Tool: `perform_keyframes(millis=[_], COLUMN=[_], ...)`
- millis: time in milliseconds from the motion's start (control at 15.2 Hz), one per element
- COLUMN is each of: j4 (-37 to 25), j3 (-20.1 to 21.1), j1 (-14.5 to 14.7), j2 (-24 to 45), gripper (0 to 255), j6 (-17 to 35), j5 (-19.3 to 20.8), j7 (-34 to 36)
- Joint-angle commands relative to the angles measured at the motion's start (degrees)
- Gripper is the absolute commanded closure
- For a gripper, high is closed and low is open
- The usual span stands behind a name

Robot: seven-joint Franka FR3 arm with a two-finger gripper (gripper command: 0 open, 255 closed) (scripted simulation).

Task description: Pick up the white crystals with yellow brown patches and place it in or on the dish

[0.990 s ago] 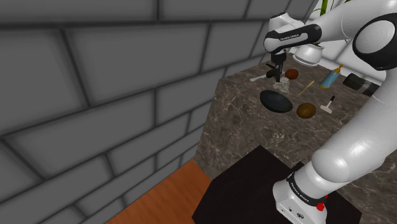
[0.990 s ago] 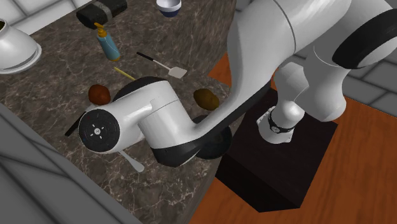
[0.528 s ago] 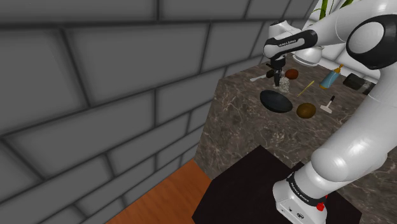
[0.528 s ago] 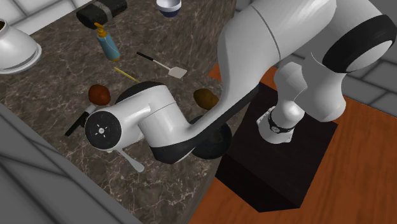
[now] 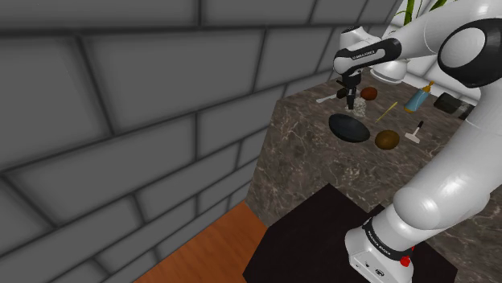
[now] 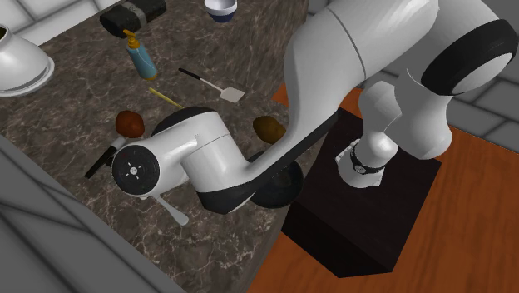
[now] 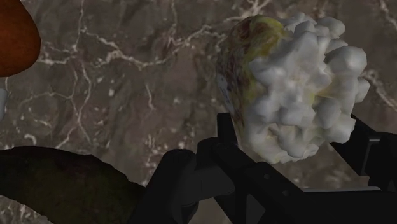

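Observation:
The lump of white crystals (image 7: 299, 83) with a yellow-brown patch on one side rests on the dark marble counter (image 5: 322, 153). My gripper (image 7: 294, 127) stands over it, and its black fingers (image 7: 226, 130) are open, not yet shut on the lump. In the shoulder view the gripper (image 5: 351, 100) points down at the crystals (image 5: 361, 105), just behind the black dish (image 5: 349, 127). The dish's dark rim (image 7: 57, 172) lies close beside the gripper. In the second exterior view the arm hides the hand and crystals, and part of the dish (image 6: 279, 190) shows.
A reddish-brown ball (image 5: 368, 93) lies just past the crystals and a brown one (image 5: 388, 139) beside the dish. Farther back are a blue bottle (image 5: 418, 98), a small white spatula (image 5: 416, 132), a dark box (image 5: 447, 102) and a white pot (image 6: 21, 62). A grey block wall borders the counter.
Since one second ago the hand has sunk a little and shifted towards the crystals. Nothing has moved over the last half second.

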State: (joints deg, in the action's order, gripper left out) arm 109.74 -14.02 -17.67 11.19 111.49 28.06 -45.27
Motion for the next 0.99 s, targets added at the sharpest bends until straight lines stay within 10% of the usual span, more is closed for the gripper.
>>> perform_keyframes(millis=[0,924], j4=[0.03,-2.39], j3=[0.0,0.08], j1=[0.0,0.23], j2=[0.02,-1.66], gripper=[255,255], j6=[-0.03,-3.8], j5=[-0.02,-0.32], j7=[0.0,-1.63])
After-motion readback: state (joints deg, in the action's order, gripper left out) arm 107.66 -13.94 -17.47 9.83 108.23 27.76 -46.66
